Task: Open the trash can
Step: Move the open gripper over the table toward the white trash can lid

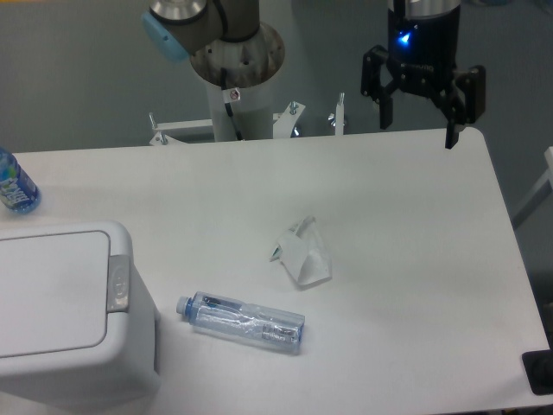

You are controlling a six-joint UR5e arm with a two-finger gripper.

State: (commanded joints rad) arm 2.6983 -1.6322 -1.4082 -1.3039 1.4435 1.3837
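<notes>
The jaws stood spread wide apart with nothing between them, the two black fingers pointing straight down, the right-hand one in the picture reaching a little lower than the other. The gripper (pixel 417 130) hung above the far edge of the table (pixel 415 277), near its far right corner, well away from everything lying on the surface. Above the fingers the black wrist body rose vertically out of the top of the view, with a small blue light glowing on it. The arm's grey base column (pixel 235 65) stood behind the table's far edge, left of the gripper, with a blue-capped joint at the top of the picture. The trash can (pixel 65 316) sat at the near left corner of the table, its flat white lid down and the grey push-button strip (pixel 118 284) running along the lid's right edge. Between the bin and the gripper lay a clear plastic bottle (pixel 244 322) on its side, just right of the bin, and a crumpled white scrap near the table's middle. A blue-labelled bottle (pixel 15 185) showed at the left edge, behind the bin.
</notes>
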